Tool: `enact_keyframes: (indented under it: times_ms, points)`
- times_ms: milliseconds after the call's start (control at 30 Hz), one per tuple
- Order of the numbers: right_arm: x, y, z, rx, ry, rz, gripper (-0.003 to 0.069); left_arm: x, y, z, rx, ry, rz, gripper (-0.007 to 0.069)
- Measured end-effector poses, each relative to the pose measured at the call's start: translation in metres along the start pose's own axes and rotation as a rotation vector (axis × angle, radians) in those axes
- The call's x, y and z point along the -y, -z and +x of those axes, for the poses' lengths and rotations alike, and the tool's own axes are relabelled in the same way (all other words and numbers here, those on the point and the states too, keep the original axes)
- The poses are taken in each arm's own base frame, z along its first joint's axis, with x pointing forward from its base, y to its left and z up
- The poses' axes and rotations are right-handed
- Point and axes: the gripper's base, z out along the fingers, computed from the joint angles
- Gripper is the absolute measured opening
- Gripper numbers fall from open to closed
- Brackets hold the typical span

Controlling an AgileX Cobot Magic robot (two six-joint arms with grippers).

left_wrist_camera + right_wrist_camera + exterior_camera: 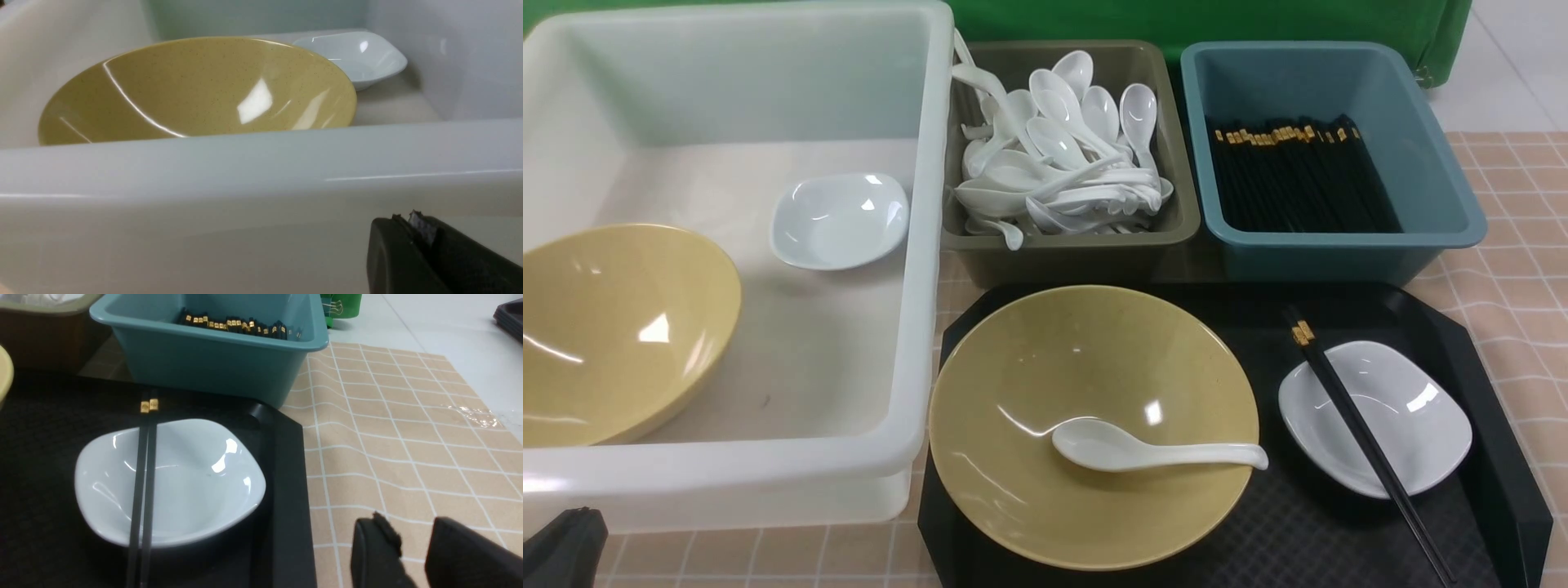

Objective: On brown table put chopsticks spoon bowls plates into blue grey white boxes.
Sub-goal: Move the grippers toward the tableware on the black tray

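On the black tray [1494, 490] stands a yellow bowl [1029, 490] with a white spoon [1143, 449] in it. Beside it is a white plate [1413, 408] with a pair of black chopsticks [1364, 441] lying across it; plate [192, 477] and chopsticks [143, 477] also show in the right wrist view. The white box [915, 327] holds another yellow bowl [613, 327] and white plate [837, 220]. My left gripper [408, 220] is shut and empty, just outside the white box's near wall [245, 163]. My right gripper [412, 526] is open over the brown table [408, 437], right of the tray.
The grey box [1086, 245] is heaped with several white spoons. The blue box [1437, 163] holds several black chopsticks. A green cloth [1176, 20] hangs behind the boxes. The left arm's black tip [564, 547] shows at the bottom left corner.
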Motion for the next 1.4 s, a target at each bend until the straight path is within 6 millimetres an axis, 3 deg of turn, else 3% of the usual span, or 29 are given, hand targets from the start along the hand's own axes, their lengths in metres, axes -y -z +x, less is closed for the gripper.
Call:
enact_keyframes:
  times_ms: [333, 700, 800, 900, 933, 1000, 1167, 1400]
  points:
    - [0.000, 0.000, 0.000, 0.000, 0.000, 0.000, 0.0237, 0.000, 0.000, -0.003, 0.029, 0.013, 0.002, 0.0002]
    - [0.000, 0.000, 0.000, 0.001, -0.066, -0.002, 0.0237, 0.004, 0.000, -0.005, 0.051, 0.208, 0.053, 0.0002]
    - [-0.003, 0.000, -0.003, 0.020, -0.469, -0.044, 0.0237, 0.009, 0.001, -0.011, 0.082, 0.644, 0.132, 0.0002]
    - [-0.007, 0.001, -0.007, 0.026, -1.009, -0.107, 0.0237, 0.012, 0.002, -0.016, 0.083, 1.120, 0.220, 0.0002]
    - [-0.007, 0.001, -0.007, 0.025, -1.029, -0.108, 0.0237, 0.013, 0.002, -0.017, 0.080, 1.177, 0.231, 0.0002]
    - [-0.008, 0.001, -0.008, 0.017, -1.232, -0.129, 0.0237, 0.013, 0.003, -0.020, 0.081, 1.412, 0.276, 0.0002]
    - [-0.008, 0.001, -0.008, 0.022, -1.191, -0.134, 0.0237, 0.013, 0.003, -0.022, 0.092, 1.479, 0.291, 0.0002]
    - [-0.010, 0.001, -0.005, -0.006, -1.103, -0.130, 0.0237, 0.020, 0.005, -0.022, 0.034, 1.333, 0.332, 0.0002]
